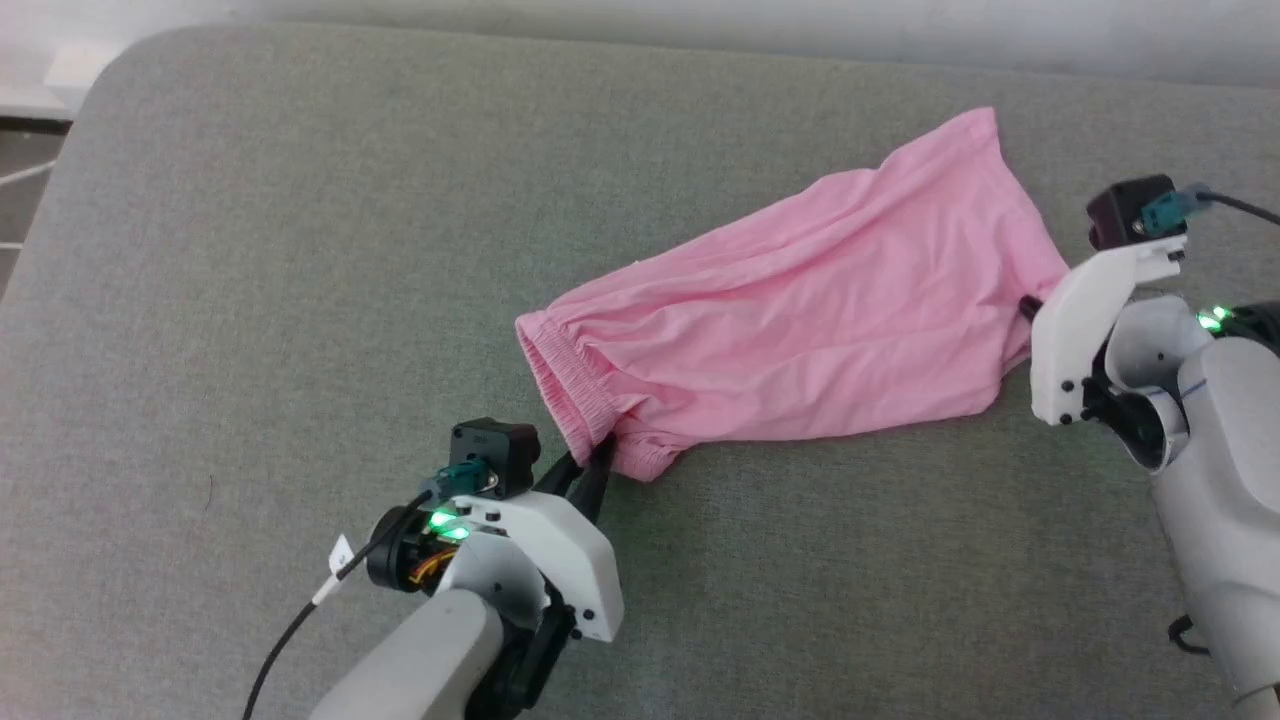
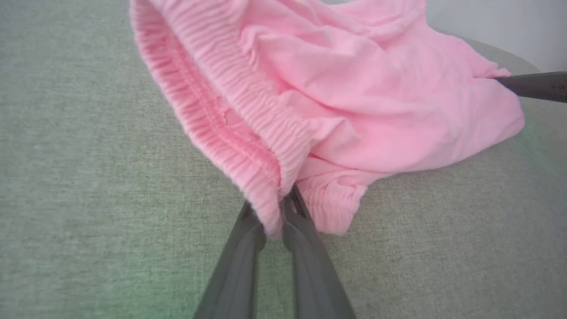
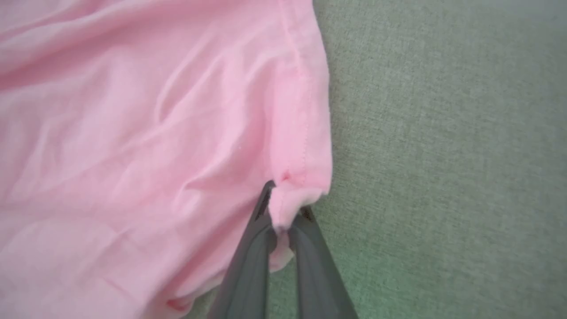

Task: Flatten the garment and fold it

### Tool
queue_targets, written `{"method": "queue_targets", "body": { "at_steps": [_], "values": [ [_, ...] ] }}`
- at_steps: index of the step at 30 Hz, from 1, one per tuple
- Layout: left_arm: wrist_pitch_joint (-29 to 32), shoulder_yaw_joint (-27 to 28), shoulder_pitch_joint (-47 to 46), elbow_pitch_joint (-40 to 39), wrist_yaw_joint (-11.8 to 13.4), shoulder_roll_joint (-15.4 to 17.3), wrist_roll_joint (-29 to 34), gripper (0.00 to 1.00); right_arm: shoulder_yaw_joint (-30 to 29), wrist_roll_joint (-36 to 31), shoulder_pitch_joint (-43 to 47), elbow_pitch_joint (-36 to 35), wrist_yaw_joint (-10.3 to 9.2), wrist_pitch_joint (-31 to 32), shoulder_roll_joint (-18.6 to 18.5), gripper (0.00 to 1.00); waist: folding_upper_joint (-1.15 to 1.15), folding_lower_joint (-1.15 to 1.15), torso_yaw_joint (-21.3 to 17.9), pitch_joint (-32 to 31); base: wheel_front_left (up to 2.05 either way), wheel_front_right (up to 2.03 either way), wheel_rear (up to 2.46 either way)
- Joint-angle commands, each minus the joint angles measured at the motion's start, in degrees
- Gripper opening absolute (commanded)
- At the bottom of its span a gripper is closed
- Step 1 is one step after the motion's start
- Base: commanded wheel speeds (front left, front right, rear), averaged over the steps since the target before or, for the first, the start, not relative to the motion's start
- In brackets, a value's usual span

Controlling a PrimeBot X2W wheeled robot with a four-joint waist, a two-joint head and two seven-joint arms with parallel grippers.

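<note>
Head view, grey woven surface (image 1: 250, 300), pale wall (image 1: 700, 20) behind, both jaws gripping garment (image 1: 800, 330).

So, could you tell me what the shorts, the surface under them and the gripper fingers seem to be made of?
Shorts: thin soft knit, probably cotton jersey, matte; it drapes in fine wrinkles. Waistband: ribbed, gathered, so likely elastic. Surface: grey-green woven cloth, matte, with a fine flecked weave. Fingers: dark grey, smooth, faint sheen; plastic or rubber, I cannot tell which.
</note>
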Motion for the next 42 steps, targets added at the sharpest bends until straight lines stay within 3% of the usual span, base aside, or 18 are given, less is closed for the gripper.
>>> {"method": "queue_targets", "body": {
  "at_steps": [1, 12, 16, 29, 37, 38, 39, 42],
  "values": [
    [0.21, 0.29, 0.06, -0.14, -0.35, 0.86, -0.07, 0.0, 0.23, 1.12, 1.85, 0.72, -0.06, -0.5, -0.75, 0.0, -0.01, 0.0, -0.87, -1.58, 0.0, 0.0, 0.0],
    [1.94, 1.02, 2.81, -3.76, -0.24, 6.13, -0.58, 0.0, 0.12, 10.06, 10.81, -9.53, -0.06, -2.53, -3.18, 0.0, -0.01, 0.0, -3.8, -6.69, 0.0, 0.0, 0.0],
    [3.12, 0.58, 5.36, -5.64, -0.55, 8.02, -1.37, 0.0, -2.36, 11.47, 18.32, -16.66, -0.06, -1.53, -2.77, 0.0, -0.01, 0.0, -5.04, -9.02, 0.0, 0.0, 0.0],
    [5.35, -0.5, 13.56, -9.29, -1.05, 12.71, -4.24, 0.0, -12.98, 5.07, 46.2, -42.29, -0.06, 5.56, 8.05, 0.0, -0.01, 0.0, -7.38, -11.31, 0.0, 0.0, 0.0],
    [5.7, -1.18, 13.69, -5.45, -2.52, 12.36, -5.26, 0.0, -13.78, 1.23, 47.49, -41.36, -0.06, 4.54, 9.67, 0.0, -0.01, 0.0, -7.8, -9.84, 0.0, 0.0, 0.0],
    [5.66, -1.34, 13.48, -4.82, -2.67, 12.26, -5.14, 0.22, -13.57, 0.16, 47.0, -40.81, -0.06, 3.69, 8.98, 0.17, -0.01, 0.0, -7.73, -9.76, 0.0, 0.0, 0.0],
    [5.35, -1.5, 13.17, -4.28, -2.62, 12.22, -4.65, 1.0, -13.49, -0.66, 46.48, -40.47, -0.06, 2.64, 8.46, 1.0, -0.01, 0.0, -7.62, -9.71, 0.0, 0.0, 0.0],
    [3.54, -0.91, 12.85, -3.6, -2.47, 11.55, -4.54, 1.0, -14.11, -0.7, 45.1, -40.49, -0.06, 0.53, 8.3, 1.0, -0.01, 0.0, -7.26, -9.96, 0.0, 0.0, 0.0]
  ]
}}
